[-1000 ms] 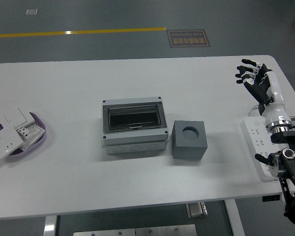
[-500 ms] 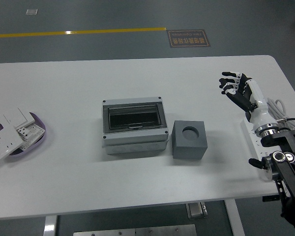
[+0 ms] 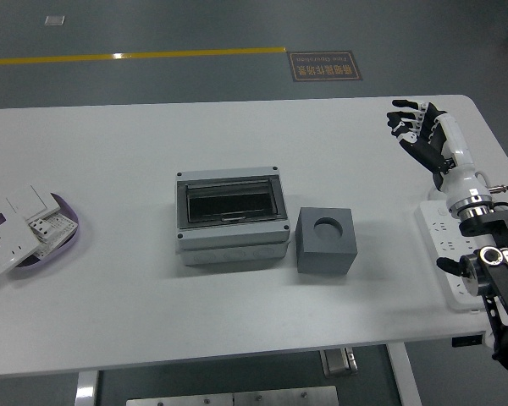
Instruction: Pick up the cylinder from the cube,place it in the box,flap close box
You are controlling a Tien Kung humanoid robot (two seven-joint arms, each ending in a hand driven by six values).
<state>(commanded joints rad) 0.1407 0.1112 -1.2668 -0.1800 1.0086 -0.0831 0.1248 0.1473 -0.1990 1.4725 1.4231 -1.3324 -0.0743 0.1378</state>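
Cube (image 3: 326, 241) just right of box (image 3: 231, 216), right robot hand (image 3: 420, 131) spread, empty, near table's (image 3: 110, 330) right edge

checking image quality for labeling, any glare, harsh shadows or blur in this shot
Head view: even, soft overhead light; only faint shadows beside the box and cube. Slight reflection on the box's dark window, no strong glare on the table. Right robot hand looks sharp, no evident motion blur.
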